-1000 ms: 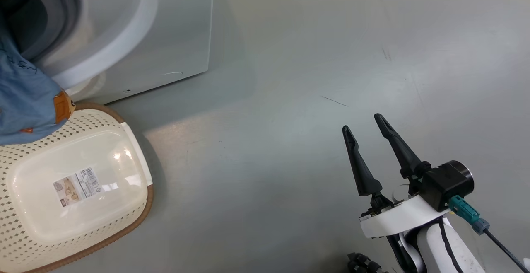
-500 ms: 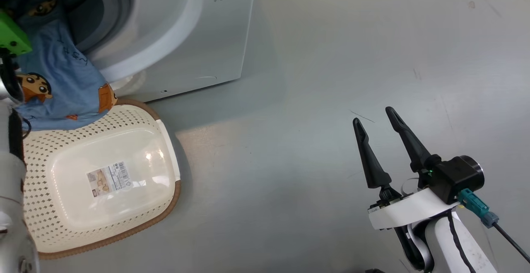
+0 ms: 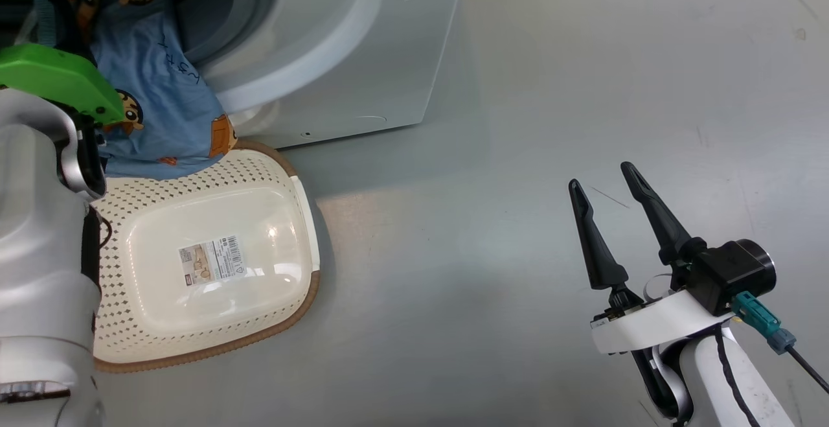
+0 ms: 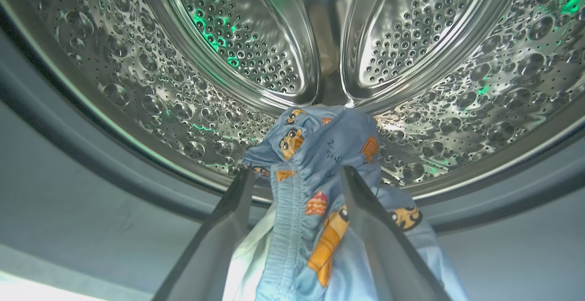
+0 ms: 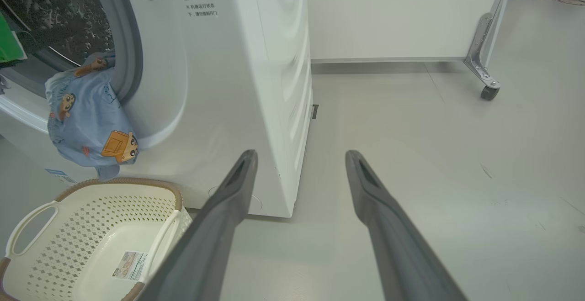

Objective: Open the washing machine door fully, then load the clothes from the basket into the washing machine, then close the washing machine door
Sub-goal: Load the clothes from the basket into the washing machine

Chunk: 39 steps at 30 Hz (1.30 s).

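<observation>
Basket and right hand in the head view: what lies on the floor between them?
Nothing: in the head view the grey floor between the basket and the right hand is bare, apart from faint scuff marks.

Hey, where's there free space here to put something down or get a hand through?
The basket is empty but for its label. Bare floor runs from it to the right gripper. Crowded: the mouth of the washing machine, where the clothes hang out over its edge inside the open left gripper.
</observation>
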Motion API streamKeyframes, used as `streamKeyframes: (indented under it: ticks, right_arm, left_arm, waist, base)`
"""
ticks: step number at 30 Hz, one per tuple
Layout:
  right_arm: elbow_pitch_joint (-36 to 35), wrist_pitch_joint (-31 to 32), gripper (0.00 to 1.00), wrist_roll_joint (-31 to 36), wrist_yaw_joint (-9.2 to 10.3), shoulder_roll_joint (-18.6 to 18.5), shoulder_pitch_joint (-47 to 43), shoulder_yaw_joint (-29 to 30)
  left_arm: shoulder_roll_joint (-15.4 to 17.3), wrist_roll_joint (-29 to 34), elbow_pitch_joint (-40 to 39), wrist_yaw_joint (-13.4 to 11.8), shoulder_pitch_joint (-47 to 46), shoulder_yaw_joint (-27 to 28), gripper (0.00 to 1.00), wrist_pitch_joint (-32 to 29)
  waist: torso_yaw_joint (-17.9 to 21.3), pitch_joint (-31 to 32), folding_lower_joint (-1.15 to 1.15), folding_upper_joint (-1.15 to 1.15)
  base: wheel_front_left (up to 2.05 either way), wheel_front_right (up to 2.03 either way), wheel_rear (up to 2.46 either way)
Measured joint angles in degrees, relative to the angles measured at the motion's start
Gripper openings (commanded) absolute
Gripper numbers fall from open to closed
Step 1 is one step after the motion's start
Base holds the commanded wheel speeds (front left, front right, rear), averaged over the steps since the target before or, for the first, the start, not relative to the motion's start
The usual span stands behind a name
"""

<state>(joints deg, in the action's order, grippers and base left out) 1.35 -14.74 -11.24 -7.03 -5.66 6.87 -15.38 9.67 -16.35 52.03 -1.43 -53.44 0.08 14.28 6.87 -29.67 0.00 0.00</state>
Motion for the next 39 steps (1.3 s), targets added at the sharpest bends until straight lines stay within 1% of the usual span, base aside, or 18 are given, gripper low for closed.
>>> streamKeyframes:
  ticks: [3,8,17,22,30,32,33,39]
  right_arm:
    - [-0.13,0.00,1.00,0.25,0.00,-0.38,0.02,0.36]
    - [-0.21,0.00,1.00,0.38,0.00,-1.45,0.34,1.15]
    - [-0.70,0.00,1.00,0.73,0.00,-1.93,0.87,1.63]
    - [-0.83,0.00,1.00,0.81,0.00,-2.46,0.86,2.08]
    - [-0.89,0.00,1.00,1.18,0.00,-3.10,0.86,2.08]
    - [-0.93,0.00,1.00,1.19,0.00,-3.28,0.86,1.72]
    - [-1.00,0.00,1.00,1.19,-0.01,-3.30,0.86,1.74]
    - [-1.27,0.00,1.00,1.20,-0.01,-3.45,0.86,1.54]
  left_arm:
    - [-0.45,-0.24,-1.12,0.88,2.32,0.04,1.00,0.00]
    - [-2.64,-1.04,-3.56,1.43,6.88,0.48,1.00,0.04]
    - [-3.50,-1.40,-12.14,1.67,15.60,2.05,1.00,0.18]
    - [-5.38,-1.37,-15.52,1.88,20.41,1.36,1.00,0.16]
    - [-6.15,-2.07,-19.35,2.26,26.38,1.48,1.00,0.18]
    - [-6.92,-2.89,-21.40,2.49,28.85,1.26,1.00,0.18]
    - [-6.92,-2.89,-21.95,2.87,29.59,0.98,1.00,0.16]
    - [-7.05,-3.59,-27.08,3.20,33.51,0.10,1.00,0.18]
  waist:
    - [-0.91,-0.06,0.00,0.00]
    - [-2.52,-0.13,0.00,0.00]
    - [-5.09,-0.07,0.00,0.00]
    - [-6.45,-0.13,0.00,0.00]
    - [-8.13,-0.09,0.00,0.00]
    - [-8.67,0.03,0.00,0.00]
    - [-8.79,0.04,0.00,0.00]
    - [-9.10,-0.31,0.00,0.00]
  base:
    - [0.00,0.00,0.00]
    - [0.00,0.00,0.00]
    - [0.00,0.00,0.00]
    - [0.00,0.00,0.00]
    - [0.00,0.00,0.00]
    - [0.00,0.00,0.00]
    - [0.00,0.00,0.00]
    - [0.00,0.00,0.00]
